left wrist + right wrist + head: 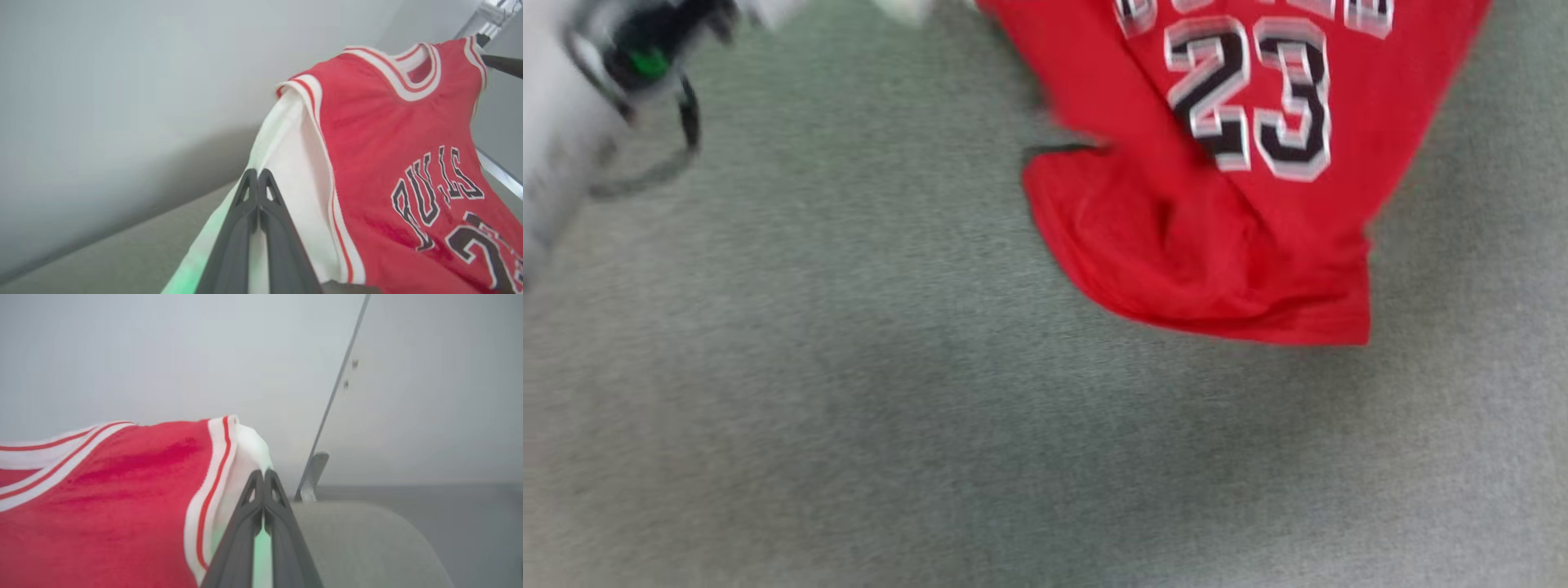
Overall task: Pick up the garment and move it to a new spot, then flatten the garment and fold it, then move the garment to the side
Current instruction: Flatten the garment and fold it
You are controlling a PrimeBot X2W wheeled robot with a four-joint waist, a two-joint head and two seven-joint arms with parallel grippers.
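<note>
Head view, heavily blurred: the garment takes up the upper right of the frame, red, with a black-and-white "23" facing the camera. Its lower hem is bunched in folds at centre right over the grey padded surface; cannot tell whether the hem touches it. A pale forearm sits at the upper left with a dark cable loop and a green light beside it. Left wrist view: left gripper rises from bottom centre, jaws pressed together along their length, pinching the white sleeve; white cloth shows in the thin slit lower down between the fingers. To the right of the sleeve the red body runs to the lower right, striped neck trim at the upper right and "BULLS" lettering at right. A dark bar crosses the right edge just beside the shoulder; too little is shown to identify it. Right wrist view: right gripper at bottom centre, jaws likewise closed tip to tip, nipping the other white sleeve edge; the red body with its striped armhole trim fills the lower left. A slanted metal strip stands just right of the fingertips against a plain pale wall.
</note>
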